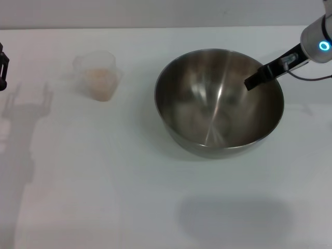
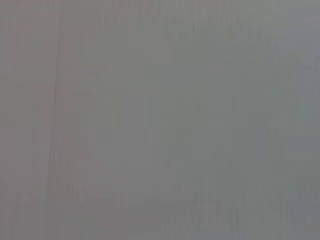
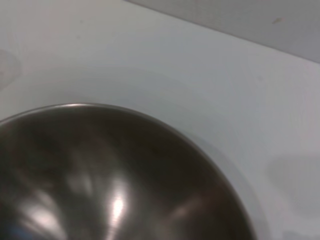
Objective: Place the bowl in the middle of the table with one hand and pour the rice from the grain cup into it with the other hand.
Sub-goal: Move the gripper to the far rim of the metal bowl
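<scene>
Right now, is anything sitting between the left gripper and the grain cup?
Nothing visible: only bare table lies between the left gripper, at the table's left edge, and the grain cup. The bowl sits to the robot's right of the cup.

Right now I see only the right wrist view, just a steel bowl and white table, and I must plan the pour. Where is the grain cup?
Observer: The small clear plastic grain cup stands upright on the plain white table. It is to the robot's left of the large stainless-steel bowl and apart from it.
Operator: Is rice in it?
Observer: Yes, pale beige rice fills its lower part.
Operator: And the grippers?
Observer: The left gripper is at the head view's left edge, away from the cup. The right gripper is at the bowl's right rim.
</scene>
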`<state>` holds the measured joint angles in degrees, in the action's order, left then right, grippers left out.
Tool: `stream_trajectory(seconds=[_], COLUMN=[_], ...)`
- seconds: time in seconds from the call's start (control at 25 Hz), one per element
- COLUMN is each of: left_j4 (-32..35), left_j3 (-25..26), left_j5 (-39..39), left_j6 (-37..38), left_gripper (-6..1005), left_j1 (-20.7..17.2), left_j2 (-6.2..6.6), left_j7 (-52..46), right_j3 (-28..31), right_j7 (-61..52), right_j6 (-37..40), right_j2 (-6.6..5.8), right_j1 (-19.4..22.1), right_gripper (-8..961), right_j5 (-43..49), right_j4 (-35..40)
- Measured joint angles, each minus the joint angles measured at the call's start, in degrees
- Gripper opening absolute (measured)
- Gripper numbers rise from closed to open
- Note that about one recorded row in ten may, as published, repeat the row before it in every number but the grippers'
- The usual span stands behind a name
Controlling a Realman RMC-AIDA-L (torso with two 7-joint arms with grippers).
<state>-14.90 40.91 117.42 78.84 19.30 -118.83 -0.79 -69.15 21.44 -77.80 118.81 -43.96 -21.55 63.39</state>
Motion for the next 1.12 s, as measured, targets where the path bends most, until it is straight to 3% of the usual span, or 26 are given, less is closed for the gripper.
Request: stream_trajectory(seconds=[0.52,0.96,1.12], left_j4=[0.0,-0.4,-0.4], left_j3=[0.0,0.0,0.1], left_j5=[0.1,0.1,0.1], left_j6=[0.5,0.6,0.6], left_gripper=[652,652,652], left_j1=[-0.3,-0.7,-0.8], left_j2=[-0.09,-0.03,-0.01], left_j7=[-0.4,-0.4,-0.4], right_j3=[-0.7,-0.6,-0.6], right_j7=[1.8,2.7,2.7], right_j6=[1.8,2.6,2.6], right_j2=[-0.02,-0.08,-0.08], right_j1=[0.2,0.3,0.0], right_gripper=[565,123,61], right_j5=[-1.6,-1.9,-1.9], right_j4=[-3.0,-3.0,-2.5])
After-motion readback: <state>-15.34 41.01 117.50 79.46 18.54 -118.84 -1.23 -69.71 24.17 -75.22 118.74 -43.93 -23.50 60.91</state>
